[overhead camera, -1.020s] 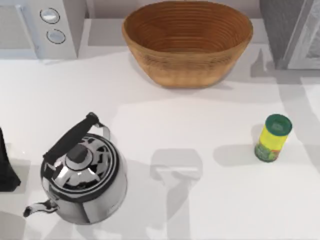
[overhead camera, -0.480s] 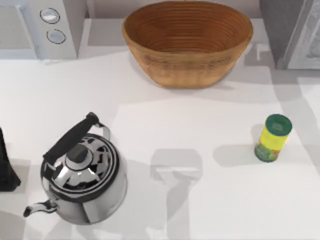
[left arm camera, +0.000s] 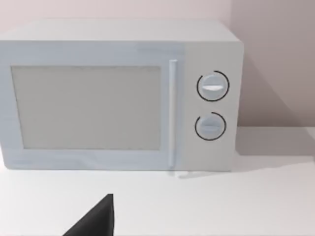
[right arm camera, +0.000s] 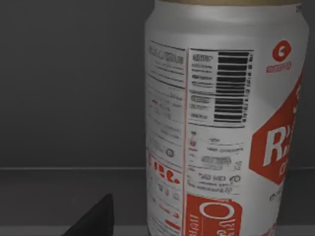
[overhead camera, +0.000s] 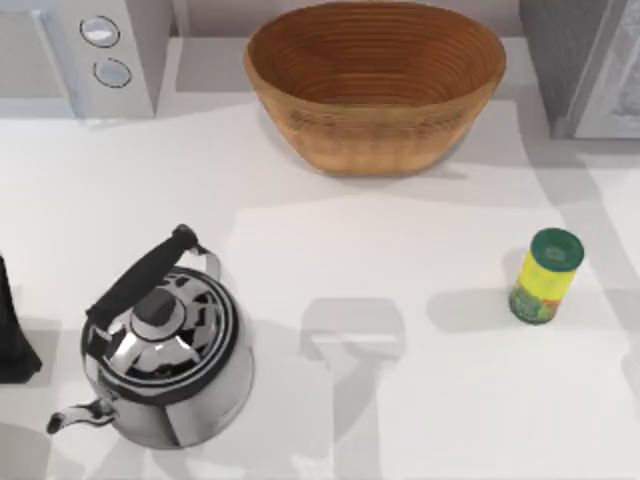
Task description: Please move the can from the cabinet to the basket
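Observation:
The can (right arm camera: 221,128), silver with a red label and white lettering, stands upright inside the dark grey cabinet (right arm camera: 69,93), very close in the right wrist view. A dark part of my right gripper (right arm camera: 96,219) shows just beside the can's base. In the top view the cabinet (overhead camera: 560,60) stands at the back right, with the brown wicker basket (overhead camera: 375,80) to its left at the back middle. The basket has nothing in it. My left arm (overhead camera: 12,335) stays parked at the table's left edge.
A white microwave (overhead camera: 90,50) with two round knobs stands at the back left. A shiny kettle (overhead camera: 165,350) with a black handle sits at the front left. A yellow-green container (overhead camera: 545,277) with a green cap stands at the right.
A shadow on the table beside the cabinet has slid toward the cabinet and vanished. The things on the table have not moved.

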`<action>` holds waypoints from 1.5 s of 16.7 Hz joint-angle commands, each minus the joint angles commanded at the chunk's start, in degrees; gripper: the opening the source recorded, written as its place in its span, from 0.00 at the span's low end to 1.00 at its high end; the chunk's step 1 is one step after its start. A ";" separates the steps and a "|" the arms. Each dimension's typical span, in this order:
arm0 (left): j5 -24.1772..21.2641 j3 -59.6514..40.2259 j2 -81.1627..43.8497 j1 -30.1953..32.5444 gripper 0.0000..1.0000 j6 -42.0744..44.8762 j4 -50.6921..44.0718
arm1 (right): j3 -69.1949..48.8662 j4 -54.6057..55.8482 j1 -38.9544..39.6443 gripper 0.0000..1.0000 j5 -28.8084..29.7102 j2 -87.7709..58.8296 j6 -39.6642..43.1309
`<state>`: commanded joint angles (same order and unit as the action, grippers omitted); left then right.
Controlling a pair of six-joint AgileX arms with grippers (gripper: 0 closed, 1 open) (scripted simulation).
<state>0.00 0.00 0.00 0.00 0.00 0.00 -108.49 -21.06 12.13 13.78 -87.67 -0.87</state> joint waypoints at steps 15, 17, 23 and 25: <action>0.00 0.00 0.00 0.00 1.00 0.00 0.00 | -15.58 -1.06 -1.30 1.00 -0.89 -13.92 0.02; 0.00 0.00 0.00 0.00 1.00 0.00 0.00 | -18.37 -1.47 -1.71 1.00 -1.25 -16.29 0.02; 0.00 0.00 0.00 0.00 1.00 0.00 0.00 | -19.35 -1.61 -1.87 0.92 -1.40 -17.13 0.02; 0.00 0.00 0.00 0.00 1.00 0.00 0.00 | -19.35 -1.61 -1.87 0.77 -1.40 -17.13 0.02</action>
<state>0.00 0.00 0.00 0.00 0.00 0.00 -127.84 -22.67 10.26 12.38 -104.80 -0.85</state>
